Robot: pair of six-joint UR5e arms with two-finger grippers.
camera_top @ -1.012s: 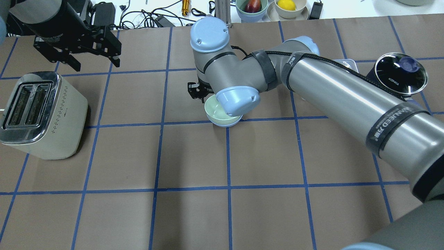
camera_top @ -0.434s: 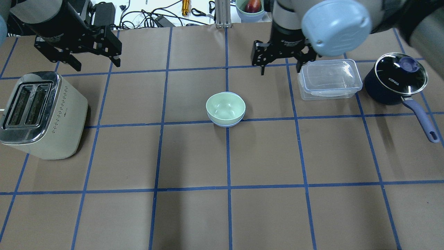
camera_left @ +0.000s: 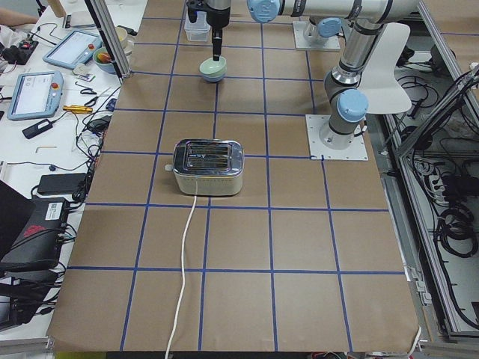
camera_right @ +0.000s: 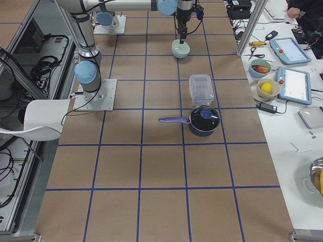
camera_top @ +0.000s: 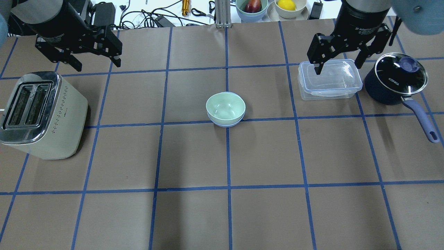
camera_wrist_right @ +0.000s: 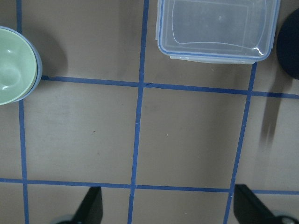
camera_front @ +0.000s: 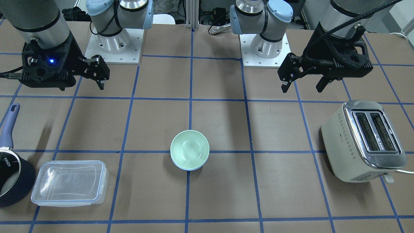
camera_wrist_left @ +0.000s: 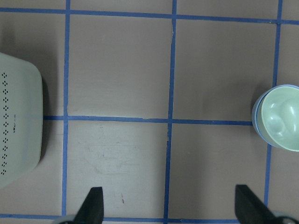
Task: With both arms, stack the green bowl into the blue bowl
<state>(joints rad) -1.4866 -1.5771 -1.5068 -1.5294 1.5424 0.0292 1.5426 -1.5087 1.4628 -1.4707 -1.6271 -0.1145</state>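
The right arm has swung away from the middle of the table, where it hung over the bowls a second ago. Its black two-finger right gripper (camera_top: 337,68) now hovers high above the table, on the near side of the clear rectangular lidded plastic container (camera_top: 329,81), fingers spread wide and holding nothing. The left arm has not shifted; the black left gripper (camera_top: 97,66) hangs above the far left of the table, also spread and empty.

The table (camera_top: 263,156) is covered in brown paper marked with a blue tape grid. On its left stands a cream two-slot toaster (camera_top: 41,114) with a chrome top. At the far right sits a dark navy saucepan (camera_top: 395,81) with a glass lid and a blue handle, just beside the container. Near the centre, well apart from both grippers, the pale mint-green round bowl (camera_top: 224,106) sits nested upright inside the pale periwinkle-blue round bowl (camera_top: 229,124), of which only a thin rim shows.
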